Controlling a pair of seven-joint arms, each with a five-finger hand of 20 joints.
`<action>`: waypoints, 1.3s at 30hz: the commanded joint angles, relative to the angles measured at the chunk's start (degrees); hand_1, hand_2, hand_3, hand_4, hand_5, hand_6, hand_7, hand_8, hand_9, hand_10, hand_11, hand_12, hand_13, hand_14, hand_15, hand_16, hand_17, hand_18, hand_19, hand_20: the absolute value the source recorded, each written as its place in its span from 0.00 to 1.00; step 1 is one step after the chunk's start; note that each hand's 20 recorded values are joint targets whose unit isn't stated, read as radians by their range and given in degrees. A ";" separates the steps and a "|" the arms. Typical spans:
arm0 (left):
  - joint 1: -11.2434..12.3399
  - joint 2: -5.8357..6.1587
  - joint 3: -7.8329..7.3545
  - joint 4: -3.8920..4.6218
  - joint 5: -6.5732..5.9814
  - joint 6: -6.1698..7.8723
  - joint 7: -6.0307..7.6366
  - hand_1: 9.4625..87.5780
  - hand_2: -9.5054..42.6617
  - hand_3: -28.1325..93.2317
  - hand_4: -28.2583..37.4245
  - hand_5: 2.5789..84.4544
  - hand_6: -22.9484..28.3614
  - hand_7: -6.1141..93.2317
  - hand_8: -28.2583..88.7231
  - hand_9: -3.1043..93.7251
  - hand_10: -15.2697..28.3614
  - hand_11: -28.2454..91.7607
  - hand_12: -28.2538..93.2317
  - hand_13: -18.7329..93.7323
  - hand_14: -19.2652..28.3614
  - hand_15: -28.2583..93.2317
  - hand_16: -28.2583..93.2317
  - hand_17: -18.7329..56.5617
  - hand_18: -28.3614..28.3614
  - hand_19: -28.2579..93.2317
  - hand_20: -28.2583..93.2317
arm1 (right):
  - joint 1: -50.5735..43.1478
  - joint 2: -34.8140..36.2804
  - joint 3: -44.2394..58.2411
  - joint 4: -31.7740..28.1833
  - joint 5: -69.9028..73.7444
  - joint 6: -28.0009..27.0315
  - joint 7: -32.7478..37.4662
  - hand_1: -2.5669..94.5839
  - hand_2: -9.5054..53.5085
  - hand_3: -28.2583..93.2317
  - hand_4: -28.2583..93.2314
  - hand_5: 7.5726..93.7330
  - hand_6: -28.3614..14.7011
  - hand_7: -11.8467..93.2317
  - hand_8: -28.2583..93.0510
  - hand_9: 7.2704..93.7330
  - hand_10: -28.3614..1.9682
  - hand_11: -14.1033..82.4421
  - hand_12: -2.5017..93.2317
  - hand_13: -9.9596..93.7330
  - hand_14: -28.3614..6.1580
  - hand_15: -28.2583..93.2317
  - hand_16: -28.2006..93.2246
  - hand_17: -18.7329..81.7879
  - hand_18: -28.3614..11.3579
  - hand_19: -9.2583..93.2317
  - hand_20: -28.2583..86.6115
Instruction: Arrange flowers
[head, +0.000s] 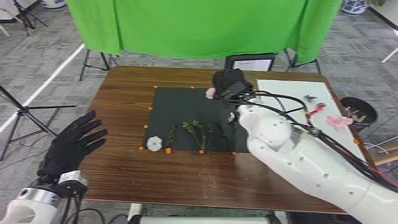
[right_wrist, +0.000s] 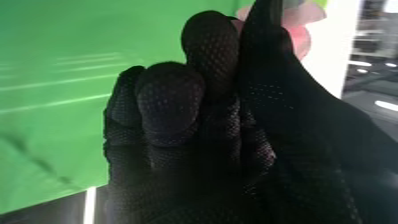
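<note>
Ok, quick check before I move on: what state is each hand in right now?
Left hand: open, fingers spread.
Right hand: closed, pinching a pink flower.

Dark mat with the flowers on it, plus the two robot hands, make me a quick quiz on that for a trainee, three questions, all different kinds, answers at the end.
1. True or false: the left hand is open and holds nothing.

2. Multiple choice: in the head view, what lies at the near left corner of the dark mat?
A) the black bin
B) the white flower
C) the green cloth

3. Fill in the blank: the right hand grips a ____ flower.

Key: 1 true; 2 B; 3 pink.
</note>
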 joint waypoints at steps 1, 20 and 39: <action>-0.47 0.50 0.68 0.28 0.11 0.19 -0.38 0.20 0.14 0.82 0.00 0.28 0.52 0.25 0.15 0.26 0.61 0.39 0.38 0.33 0.75 0.50 0.23 0.12 0.88 0.56 0.31 | 3.92 -13.26 -5.33 5.77 -2.16 -3.75 -0.17 0.47 0.00 0.97 0.05 0.79 0.72 0.55 0.24 0.97 0.77 0.39 0.56 0.81 0.66 0.78 0.53 0.42 0.23 0.81 0.63; -1.60 1.40 1.94 0.45 0.23 0.77 0.94 0.20 0.14 0.82 0.00 0.28 0.52 0.25 0.15 0.26 0.61 0.39 0.37 0.33 0.75 0.50 0.23 0.12 0.88 0.56 0.31 | 5.83 -21.74 -8.42 16.48 -8.51 -8.52 1.15 0.46 0.00 0.97 0.05 0.78 0.71 0.57 0.24 0.95 0.77 0.41 0.57 0.80 0.65 0.80 0.53 0.42 0.22 0.82 0.63; -2.01 1.34 2.15 0.68 0.24 0.62 0.84 0.20 0.14 0.82 0.00 0.28 0.52 0.25 0.15 0.26 0.61 0.39 0.37 0.33 0.75 0.50 0.23 0.12 0.88 0.56 0.31 | 5.51 -21.16 -6.75 16.56 -11.26 -17.17 -0.40 0.46 0.00 0.97 0.04 0.76 0.73 0.58 0.23 0.95 0.77 0.37 0.59 0.79 0.68 0.78 0.56 0.40 0.23 0.80 0.63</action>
